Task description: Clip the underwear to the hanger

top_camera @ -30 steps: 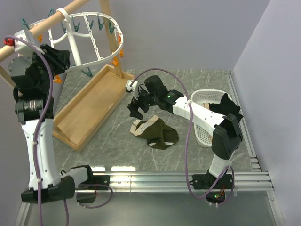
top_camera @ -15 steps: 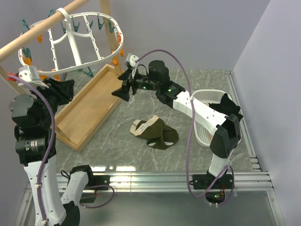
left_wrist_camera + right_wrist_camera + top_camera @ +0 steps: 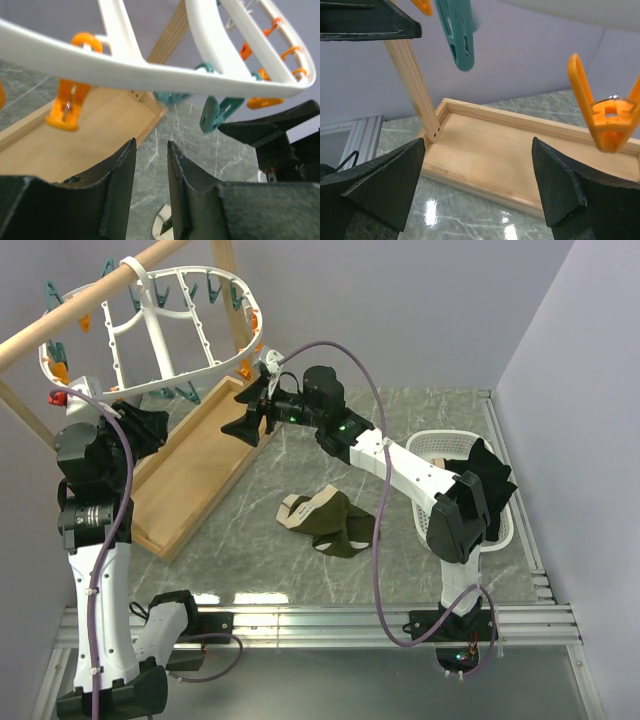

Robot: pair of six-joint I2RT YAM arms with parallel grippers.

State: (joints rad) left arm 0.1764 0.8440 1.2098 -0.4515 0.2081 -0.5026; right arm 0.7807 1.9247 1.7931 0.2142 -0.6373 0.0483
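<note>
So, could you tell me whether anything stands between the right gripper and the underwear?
Nothing visible does. The underwear lies uncovered on the marble tabletop. The right gripper, open and empty, hangs below the hanger near the far end of the wooden tray. Only bare tabletop lies between gripper and underwear.

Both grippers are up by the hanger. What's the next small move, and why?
Probably move the right gripper left toward the clips on the hanger rim. The underwear lies on the table, held by neither gripper. The right gripper is wide open and empty, while the left gripper sits just under the hanger rim.
</note>
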